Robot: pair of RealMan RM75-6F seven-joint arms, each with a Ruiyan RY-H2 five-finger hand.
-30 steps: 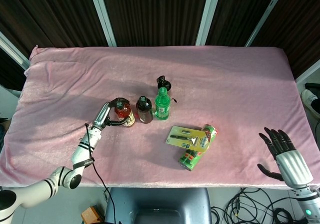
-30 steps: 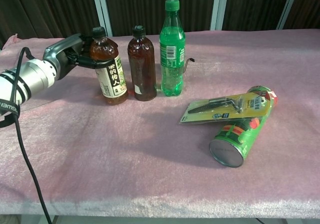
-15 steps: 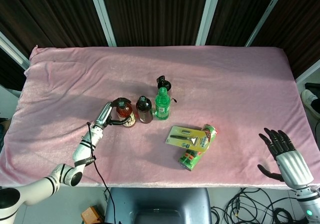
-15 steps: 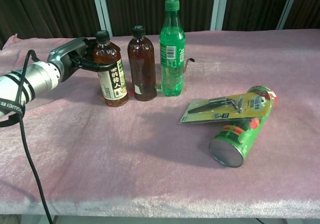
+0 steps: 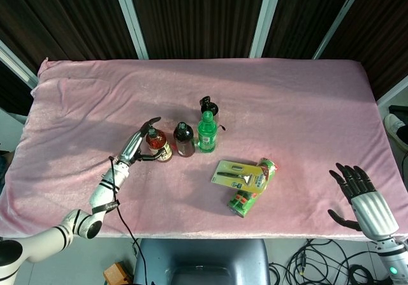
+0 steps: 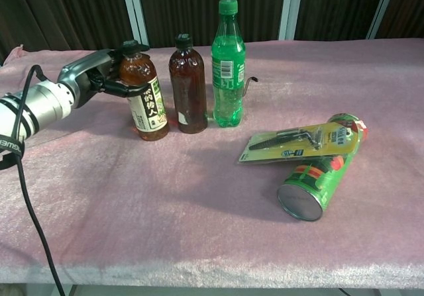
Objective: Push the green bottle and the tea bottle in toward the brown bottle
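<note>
Tea bottle (image 6: 146, 94) still standing

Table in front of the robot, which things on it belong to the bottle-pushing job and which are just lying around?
Part of the job:
tea bottle, with the left hand on it
brown bottle
green bottle

Just lying about:
packaged razor
green can on its side
dark spray bottle behind the green bottle
</note>
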